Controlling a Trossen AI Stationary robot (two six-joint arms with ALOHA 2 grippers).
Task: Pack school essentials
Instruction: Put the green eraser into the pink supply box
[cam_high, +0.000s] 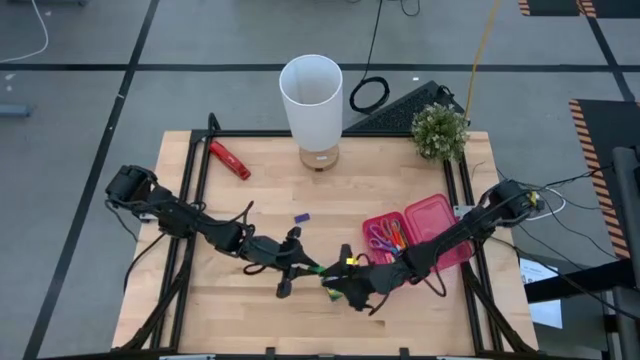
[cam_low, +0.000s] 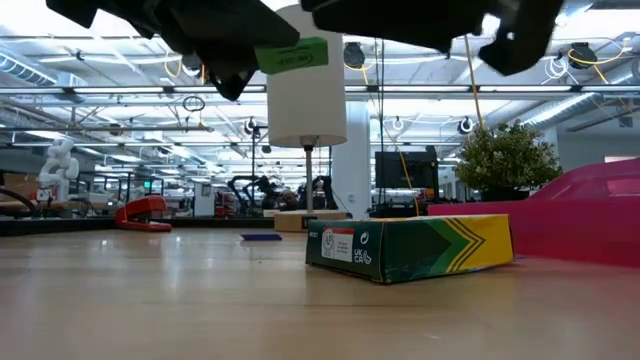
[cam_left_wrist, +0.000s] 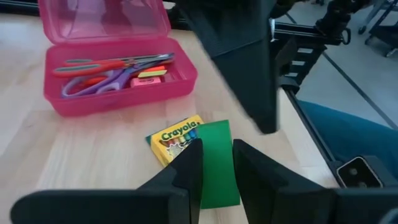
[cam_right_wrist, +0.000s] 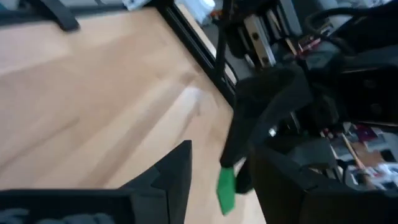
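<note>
Crayon box (cam_low: 410, 247) flat, long axis across table; left end effector (cam_left_wrist: 216, 163) pinching green card (cam_left_wrist: 219, 168).

open wood left of the pink case (cam_high: 420, 232); lamp (cam_high: 312, 105) and plant (cam_high: 439, 131) along the far edge

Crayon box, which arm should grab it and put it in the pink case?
Right. The right gripper is open and empty beside the crayon box, with the pink case on its side of the table. The left gripper is shut on a small green piece.
</note>
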